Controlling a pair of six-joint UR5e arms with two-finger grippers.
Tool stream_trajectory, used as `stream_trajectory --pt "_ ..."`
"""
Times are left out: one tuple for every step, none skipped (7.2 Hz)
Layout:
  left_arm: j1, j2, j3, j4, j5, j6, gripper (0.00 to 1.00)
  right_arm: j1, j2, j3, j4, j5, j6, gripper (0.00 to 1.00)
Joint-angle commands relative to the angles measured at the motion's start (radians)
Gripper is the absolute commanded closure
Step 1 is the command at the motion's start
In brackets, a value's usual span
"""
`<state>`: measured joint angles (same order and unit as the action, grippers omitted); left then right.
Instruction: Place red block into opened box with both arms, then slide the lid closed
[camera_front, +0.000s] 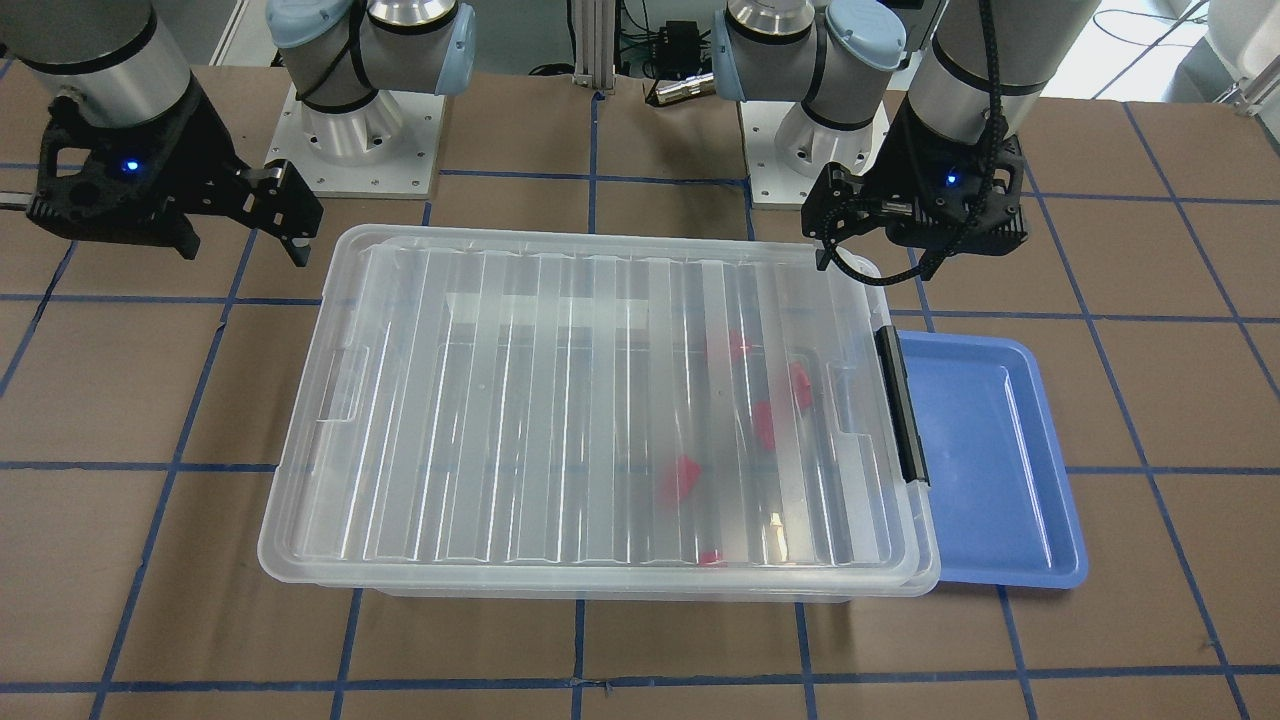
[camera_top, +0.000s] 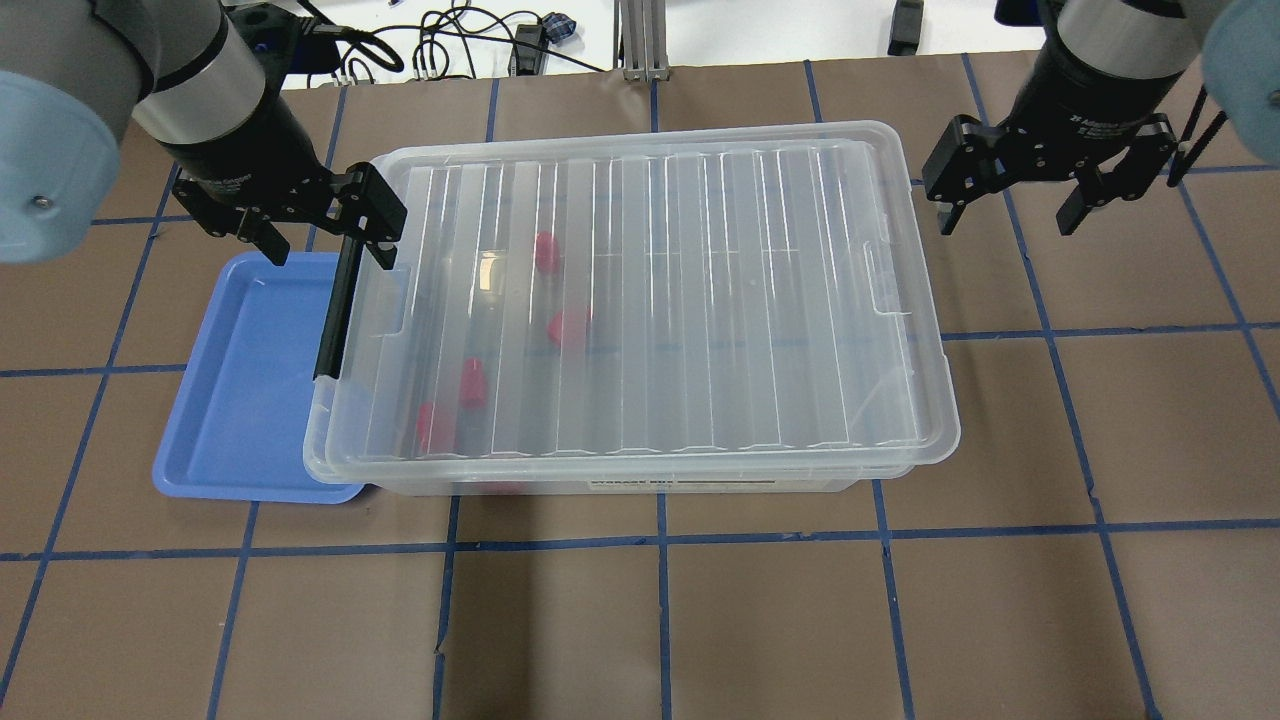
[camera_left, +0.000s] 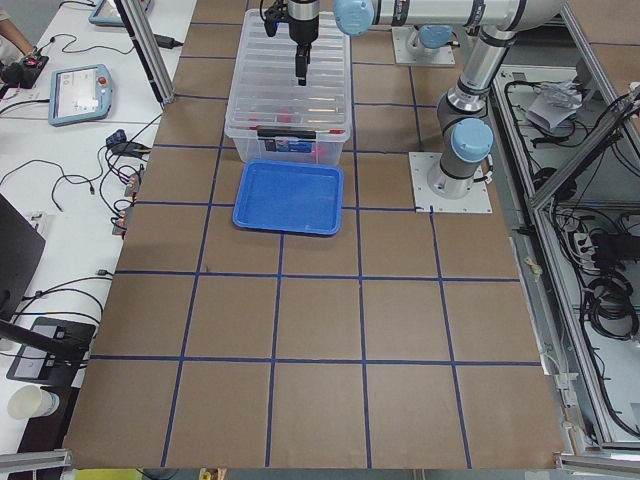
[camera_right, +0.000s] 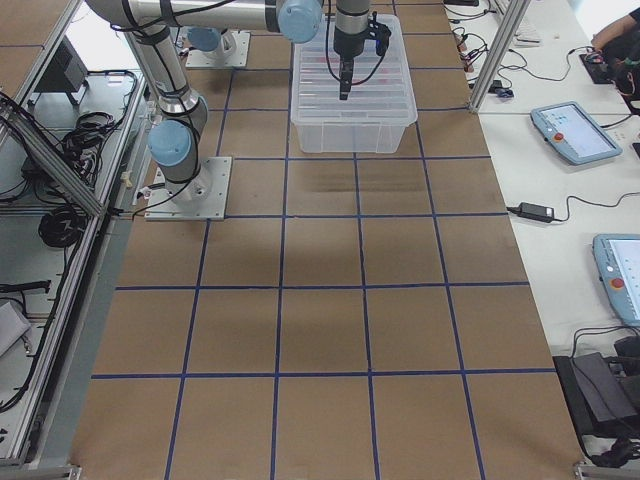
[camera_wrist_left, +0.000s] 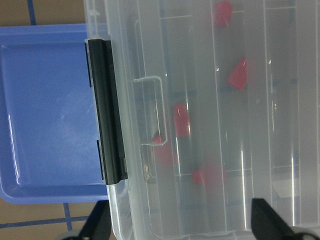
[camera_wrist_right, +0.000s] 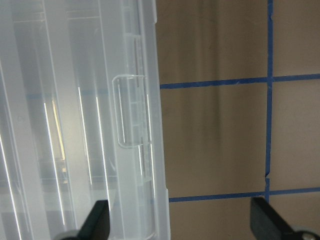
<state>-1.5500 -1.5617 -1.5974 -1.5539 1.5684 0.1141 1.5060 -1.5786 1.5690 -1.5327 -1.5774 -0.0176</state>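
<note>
The clear box (camera_top: 620, 485) stands mid-table with the ridged lid (camera_top: 700, 300) lying flat over it, covering its whole top. Several red blocks (camera_top: 568, 326) show blurred through the lid near the end with the black bar clip (camera_top: 335, 310). My left gripper (camera_top: 320, 235) hovers open over that clip end and holds nothing; its wrist view looks down on the clip (camera_wrist_left: 107, 112) and a red block (camera_wrist_left: 181, 120). Past the other short end my right gripper (camera_top: 1010, 205) hangs open and empty, off the lid's edge (camera_wrist_right: 145, 125).
A shallow blue tray (camera_top: 240, 400) lies against the box's clip end, partly under its rim. Brown paper with blue tape lines covers the table (camera_top: 900, 620). The arm bases (camera_front: 350, 130) stand behind the box.
</note>
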Motion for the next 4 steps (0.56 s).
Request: stream_trajectory --pt "0.001 -0.006 0.013 0.000 0.001 -0.001 0.00 0.025 -0.017 -0.007 0.014 0.002 0.001 0.00" --pt "0.001 -0.006 0.014 0.000 0.001 -0.001 0.00 0.025 -0.024 0.003 0.029 -0.001 0.001 0.00" --pt "0.001 -0.005 0.016 0.001 0.001 -0.001 0.00 0.026 -0.027 0.011 0.028 -0.007 0.002 0.00" --pt "-0.001 -0.004 0.016 0.003 0.002 0.002 0.00 0.025 -0.029 0.011 0.029 -0.006 0.002 0.00"
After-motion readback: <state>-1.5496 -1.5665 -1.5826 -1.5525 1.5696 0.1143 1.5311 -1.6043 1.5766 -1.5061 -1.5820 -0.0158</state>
